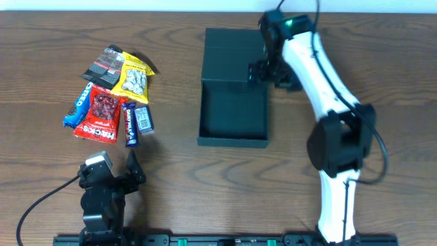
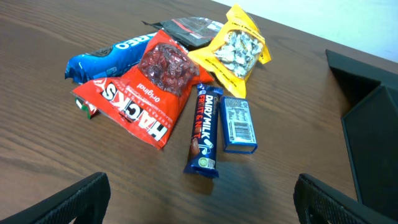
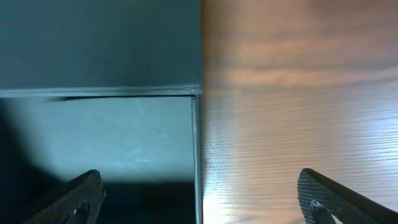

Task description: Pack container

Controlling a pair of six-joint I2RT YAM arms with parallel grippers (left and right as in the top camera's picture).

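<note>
Here the right gripper point(image 3: 199, 193) stands released, a side wall of the container point(image 3: 99, 137) running between its jaws; the left gripper point(image 2: 202, 190) gapes too, snack packets point(image 2: 161, 93) lying ahead of its jaws.

Matt cardboard container point(image 1: 232, 113); wood-grain table point(image 1: 171, 191) (glossy snack pkts point(image 2: 149, 93)).

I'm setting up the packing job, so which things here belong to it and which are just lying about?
For the job: container; Oreo packet; red Hacks packet; yellow snack packet; black packet; Dairy Milk bar; small blue box.
Lying about: nothing.
</note>
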